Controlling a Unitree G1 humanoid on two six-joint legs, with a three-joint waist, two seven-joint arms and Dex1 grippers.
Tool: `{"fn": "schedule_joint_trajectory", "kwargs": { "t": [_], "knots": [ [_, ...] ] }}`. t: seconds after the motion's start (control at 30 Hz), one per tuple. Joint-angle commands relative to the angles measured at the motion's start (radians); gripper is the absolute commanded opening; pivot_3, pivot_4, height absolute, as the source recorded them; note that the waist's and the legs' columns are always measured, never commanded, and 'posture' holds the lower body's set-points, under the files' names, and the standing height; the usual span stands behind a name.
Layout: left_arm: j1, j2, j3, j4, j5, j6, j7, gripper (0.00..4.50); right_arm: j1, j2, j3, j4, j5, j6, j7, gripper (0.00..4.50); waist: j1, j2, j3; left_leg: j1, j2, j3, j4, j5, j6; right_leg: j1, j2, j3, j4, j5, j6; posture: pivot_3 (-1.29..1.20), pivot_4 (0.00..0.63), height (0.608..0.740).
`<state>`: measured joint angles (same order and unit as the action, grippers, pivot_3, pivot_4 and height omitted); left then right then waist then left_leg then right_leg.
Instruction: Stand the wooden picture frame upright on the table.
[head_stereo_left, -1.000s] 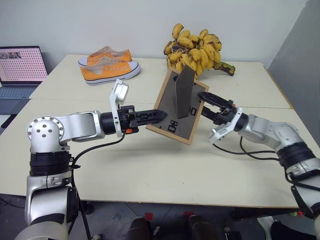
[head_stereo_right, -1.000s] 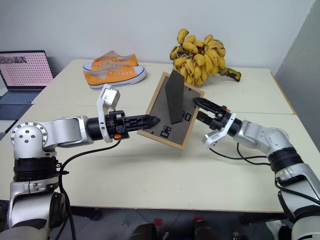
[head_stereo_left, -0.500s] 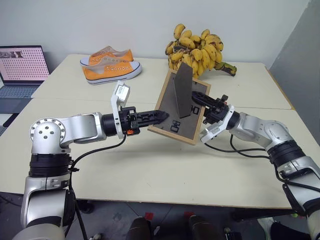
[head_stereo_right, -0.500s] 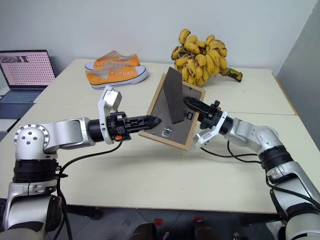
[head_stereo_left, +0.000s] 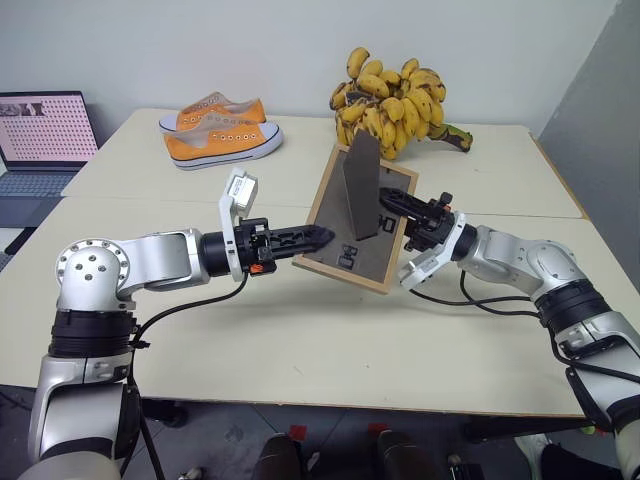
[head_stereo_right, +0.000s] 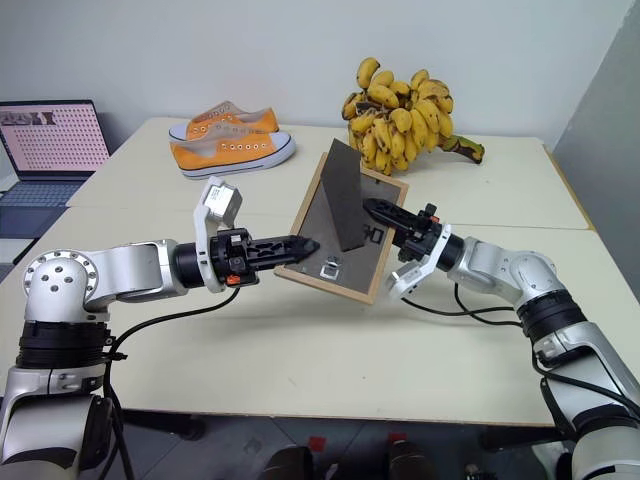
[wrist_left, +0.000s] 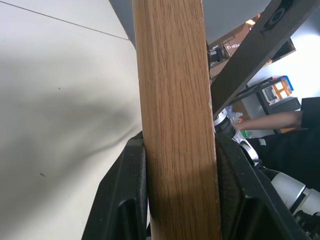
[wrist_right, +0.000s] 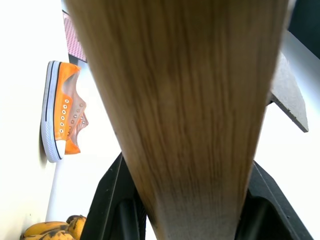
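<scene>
I hold the frame (head_stereo_left: 358, 222) above the table (head_stereo_left: 300, 330), between my two grippers, its dark back panel facing me and tilted, lower edge nearer to me. The prop leg (head_stereo_left: 361, 186) stands swung out from the back.

Left gripper (head_stereo_left: 318, 237): fingers clamped on the frame's left wooden edge; the left wrist view shows the wood seated between both pads. Right gripper (head_stereo_left: 392, 203): fingers closed over the frame's right edge, with the wood running between them in the right wrist view.

Step in hand, as I judge it: handing the frame over from the left gripper to the right. The frame is not standing; I cannot tell whether its lower edge touches the table.

Next move, as I judge it: part the left gripper's fingers and keep the frame held up in the right gripper alone.

Readable writing: none. Small marks on the back panel are too small to read. The laptop (head_stereo_left: 45, 135) screen at far left shows a dot grid, illegible. Shoes (head_stereo_left: 218, 131) and bananas (head_stereo_left: 392, 102) lie at the far side, well apart from the frame.
</scene>
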<state>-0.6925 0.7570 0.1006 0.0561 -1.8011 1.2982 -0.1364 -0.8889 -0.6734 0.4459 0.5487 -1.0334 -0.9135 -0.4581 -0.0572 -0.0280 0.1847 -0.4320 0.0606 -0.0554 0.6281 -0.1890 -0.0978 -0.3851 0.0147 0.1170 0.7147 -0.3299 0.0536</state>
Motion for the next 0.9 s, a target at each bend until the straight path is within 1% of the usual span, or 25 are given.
{"fn": "schedule_joint_trajectory", "kwargs": {
  "t": [0.03, 0.07, 0.3, 0.37, 0.4, 0.47, 0.57, 0.6, 0.67, 0.7, 0.77, 0.9],
  "knots": [
    [0.006, 0.047, 0.066, -0.043, 0.068, -0.026, -0.052, 2.6, -0.029, -0.016, -0.019, 0.029, 0.038, -0.007, 0.009, 1.44, 0.0, 0.0, 0.0, 0.0, 0.0, 0.001, 0.0, 0.0, 0.0, 0.0, 0.0, 0.001, 0.0, 0.0, 0.0, 0.0, 0.15, 0.74],
    [0.009, 0.051, 0.077, -0.044, 0.075, -0.035, -0.057, 2.77, -0.035, -0.011, -0.016, 0.037, 0.04, -0.011, 0.011, 1.44, 0.0, 0.0, 0.0, 0.0, 0.0, 0.001, 0.0, 0.0, 0.0, 0.0, 0.0, 0.001, 0.0, 0.0, 0.0, 0.0, 0.15, 0.74],
    [0.028, 0.058, 0.119, -0.083, 0.077, -0.056, -0.048, 2.77, -0.069, 0.014, -0.001, 0.089, 0.038, -0.039, 0.008, 1.44, 0.0, 0.0, 0.0, 0.0, 0.0, 0.0, 0.0, 0.0, 0.0, 0.0, 0.0, 0.0, 0.0, 0.0, 0.0, 0.0, 0.15, 0.74],
    [0.044, 0.069, 0.14, -0.133, 0.087, -0.071, -0.055, 2.77, -0.081, 0.031, -0.001, 0.13, 0.077, -0.056, 0.04, 1.44, -0.001, 0.0, 0.0, 0.0, 0.0, 0.0, 0.0, 0.0, 0.0, 0.0, 0.0, 0.0, 0.0, 0.0, 0.0, 0.0, 0.15, 0.74],
    [0.056, 0.078, 0.157, -0.168, 0.101, -0.082, -0.067, 2.77, -0.086, 0.044, -0.006, 0.158, 0.116, -0.066, 0.072, 1.44, -0.001, 0.0, 0.0, 0.0, 0.0, 0.0, 0.0, 0.0, 0.0, 0.0, 0.0, 0.0, 0.0, 0.0, 0.0, 0.0, 0.15, 0.74],
    [0.098, 0.109, 0.215, -0.259, 0.127, -0.104, -0.11, 2.77, -0.089, 0.085, -0.025, 0.221, 0.264, -0.089, 0.199, 1.44, -0.003, 0.0, 0.0, 0.0, 0.001, 0.0, 0.0, 0.0, 0.0, 0.0, 0.0, 0.0, 0.0, 0.0, 0.0, 0.0, 0.15, 0.74],
    [0.197, 0.16, 0.328, -0.395, 0.139, -0.131, -0.184, 2.77, -0.072, 0.151, -0.051, 0.25, 0.566, -0.083, 0.46, 1.44, -0.016, 0.0, 0.0, 0.0, 0.001, 0.001, -0.001, 0.0, 0.0, 0.001, 0.0, 0.0, -0.001, 0.0, 0.0, 0.0, 0.15, 0.74],
    [0.237, 0.176, 0.372, -0.431, 0.128, -0.137, -0.196, 2.77, -0.058, 0.181, -0.062, 0.236, 0.687, -0.031, 0.583, 1.44, -0.02, 0.0, 0.0, 0.0, 0.001, 0.001, -0.001, 0.0, 0.0, 0.001, 0.0, 0.0, -0.001, 0.0, 0.0, 0.0, 0.15, 0.74],
    [0.346, 0.199, 0.495, -0.501, 0.079, -0.153, -0.18, 2.77, -0.01, 0.277, -0.109, 0.143, 1.006, 0.241, 0.891, 1.44, -0.025, 0.0, 0.0, 0.0, 0.002, 0.0, -0.001, 0.0, 0.0, 0.002, 0.0, -0.001, -0.001, 0.0, 0.0, 0.0, 0.15, 0.74],
    [0.39, 0.204, 0.538, -0.526, 0.061, -0.164, -0.168, 2.77, 0.003, 0.31, -0.13, 0.109, 1.105, 0.343, 0.987, 1.44, -0.031, 0.0, 0.0, 0.001, 0.002, -0.002, -0.001, 0.0, 0.0, 0.003, 0.0, -0.002, -0.002, 0.0, 0.0, 0.0, 0.15, 0.74],
    [0.452, 0.21, 0.576, -0.559, 0.041, -0.194, -0.149, 2.77, 0.018, 0.344, -0.168, 0.057, 1.206, 0.483, 1.091, 1.44, -0.026, 0.001, 0.001, 0.007, 0.003, -0.003, -0.002, 0.0, 0.0, 0.01, -0.001, -0.004, -0.001, -0.001, -0.001, 0.0, 0.15, 0.74],
    [0.553, 0.213, 0.607, -0.627, -0.004, -0.258, -0.095, 2.77, 0.032, 0.411, -0.232, -0.002, 1.371, 0.829, 1.229, 1.44, -0.003, 0.002, 0.002, 0.008, 0.002, -0.009, -0.001, -0.001, 0.0, 0.013, -0.001, -0.011, -0.002, -0.002, -0.003, 0.0, 0.15, 0.74]
  ]
}}
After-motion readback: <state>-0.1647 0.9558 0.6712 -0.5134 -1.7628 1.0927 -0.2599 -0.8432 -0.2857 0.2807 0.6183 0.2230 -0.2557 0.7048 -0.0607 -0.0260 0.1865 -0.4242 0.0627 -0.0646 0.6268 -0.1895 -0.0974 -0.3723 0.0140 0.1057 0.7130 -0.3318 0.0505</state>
